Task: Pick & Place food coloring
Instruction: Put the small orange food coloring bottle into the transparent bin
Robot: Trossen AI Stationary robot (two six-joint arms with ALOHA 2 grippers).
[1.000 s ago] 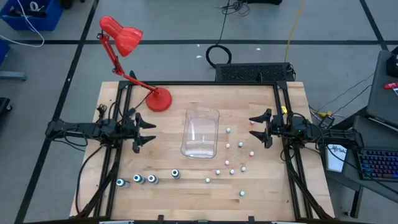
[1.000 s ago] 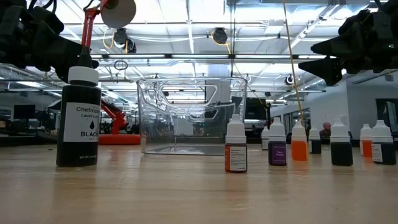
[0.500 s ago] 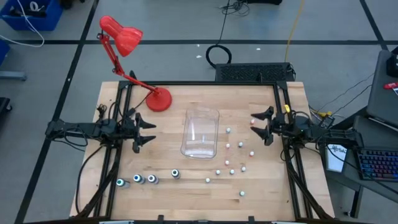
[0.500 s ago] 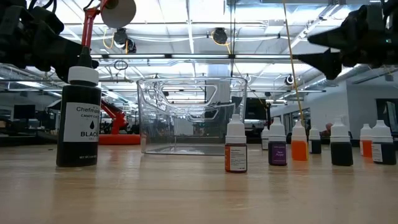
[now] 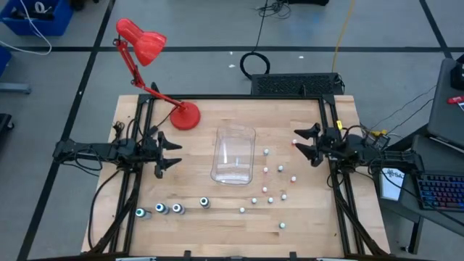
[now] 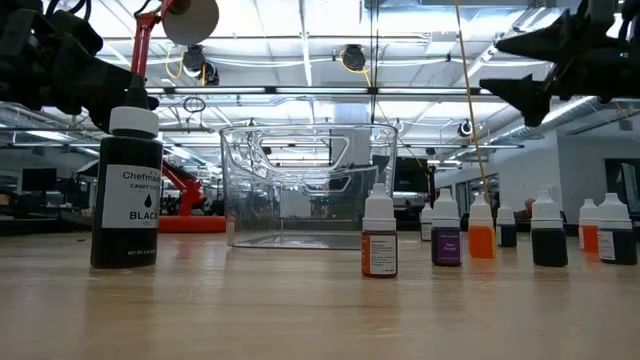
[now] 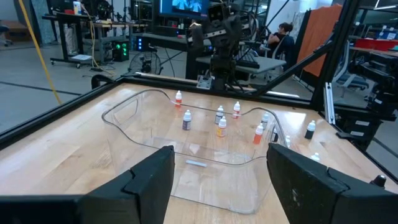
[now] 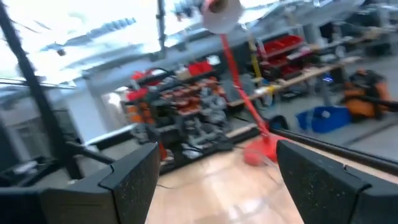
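Several small white-topped food coloring bottles (image 5: pixel 271 190) stand upright on the wooden table, right of a clear plastic tub (image 5: pixel 234 154). Larger dark bottles (image 5: pixel 168 209) stand in a row near the front left. In the low view one of them is a black-labelled bottle (image 6: pixel 126 190), and the small bottles (image 6: pixel 446 235) stand to the right. My left gripper (image 5: pixel 176 153) hovers open, left of the tub and pointing level at it. My right gripper (image 5: pixel 298 142) hovers open, right of the small bottles and high above the table (image 6: pixel 515 70). Neither gripper holds anything.
A red desk lamp has its base (image 5: pixel 187 116) on the table's far left part, with its arm reaching back over the edge. Bare wood lies in front of the tub and along the near edge. The arms' dark frames run along both sides.
My right gripper has tipped its fingers upward and rolled a little about its own axis, rising slightly. It has stayed open. The bottles and the tub have not moved.
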